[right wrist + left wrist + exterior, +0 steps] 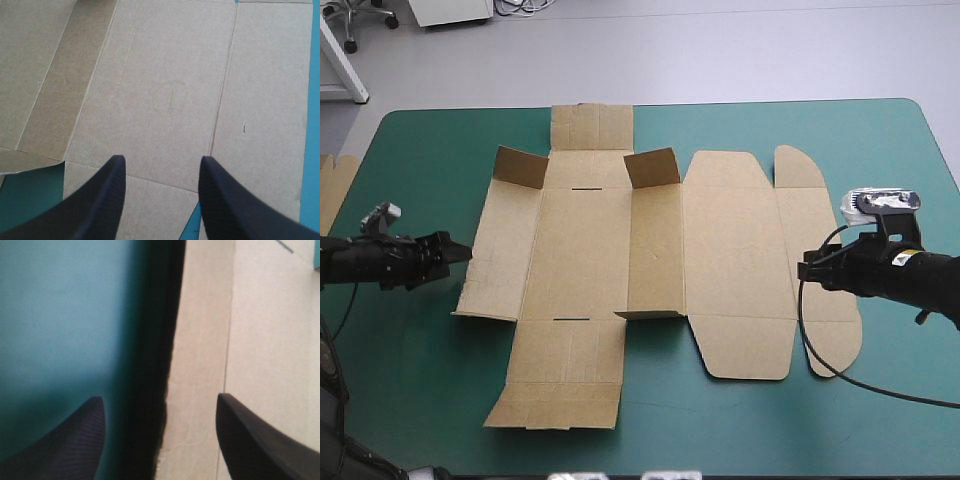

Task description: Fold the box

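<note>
At the left edge of the teal-green worktop (420,150), a strip of more brown board (332,190) is seen. Just right of it, the left gripper (460,252) is held low at the left edge of the box (580,260). Its black fingers (75,440) are spread apart. The box's left edge is seen between them, with a dark shadow beside it. The box is laid out in the middle of the worktop, mostly flat. At its far side a left flap (520,167) and a right flap (652,167) are stood up. The wide lid panel (730,250), with round flaps at its side, is laid flat farther right. The right gripper (805,268) is held over the right side of the box. Its fingers (100,200) are spread apart too, above the flat board.
</note>
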Controlling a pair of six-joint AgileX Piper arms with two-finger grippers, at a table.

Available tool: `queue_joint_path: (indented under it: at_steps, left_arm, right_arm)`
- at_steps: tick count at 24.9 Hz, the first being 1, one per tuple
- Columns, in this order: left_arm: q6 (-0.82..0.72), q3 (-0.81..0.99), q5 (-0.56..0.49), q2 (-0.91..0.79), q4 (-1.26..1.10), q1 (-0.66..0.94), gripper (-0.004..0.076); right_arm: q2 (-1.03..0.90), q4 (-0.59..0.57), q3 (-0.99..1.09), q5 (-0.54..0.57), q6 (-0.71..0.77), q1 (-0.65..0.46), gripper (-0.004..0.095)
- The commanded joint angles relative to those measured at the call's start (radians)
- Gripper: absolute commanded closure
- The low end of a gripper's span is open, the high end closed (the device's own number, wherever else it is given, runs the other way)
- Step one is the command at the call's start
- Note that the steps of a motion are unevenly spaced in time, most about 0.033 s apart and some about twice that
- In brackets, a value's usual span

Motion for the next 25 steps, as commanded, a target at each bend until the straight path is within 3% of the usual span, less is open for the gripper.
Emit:
queue_joint_path:
  at_steps: [1,7,18,25]
  left_arm:
    - [0.085,0.093,-0.051,-0.039,-0.101,0.003,0.0260]
    - [0.206,0.161,-0.039,-0.021,-0.281,0.003,0.0260]
    - [0.278,0.161,0.043,0.031,-0.405,-0.049,0.0267]
    - [0.250,0.142,-0.056,0.031,-0.404,-0.113,0.0447]
  right_arm:
    - [-0.011,0.026,-0.033,-0.035,-0.004,-0.007,0.0470]
    - [-0.011,0.026,-0.033,-0.035,-0.004,-0.007,0.0470]
    - [-0.011,0.026,-0.033,-0.033,-0.001,-0.007,0.0470]
    - [-0.011,0.028,-0.033,-0.006,-0.001,-0.007,0.0471]
